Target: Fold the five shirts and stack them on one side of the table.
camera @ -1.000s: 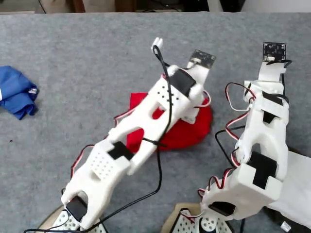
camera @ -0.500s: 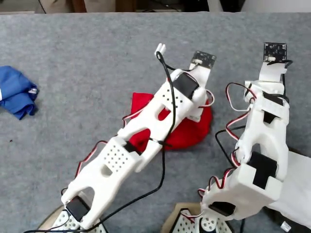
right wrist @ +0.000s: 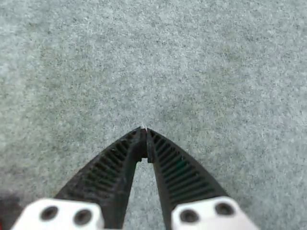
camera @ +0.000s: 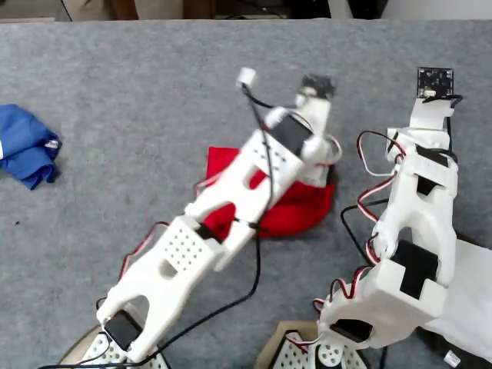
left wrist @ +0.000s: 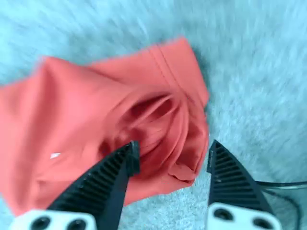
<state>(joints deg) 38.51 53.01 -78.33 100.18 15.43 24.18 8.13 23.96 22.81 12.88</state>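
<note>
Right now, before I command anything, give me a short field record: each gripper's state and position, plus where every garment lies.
left gripper: open, over the red shirt's bunched folds; contact unclear
right gripper: shut, holding nothing, over bare grey table
red shirt: crumpled, mid-table, partly under the left arm
blue shirt: bunched at the high view's left edge, apart from both arms
white cloth: beside the right arm's base; shirt or not, cannot tell
</note>
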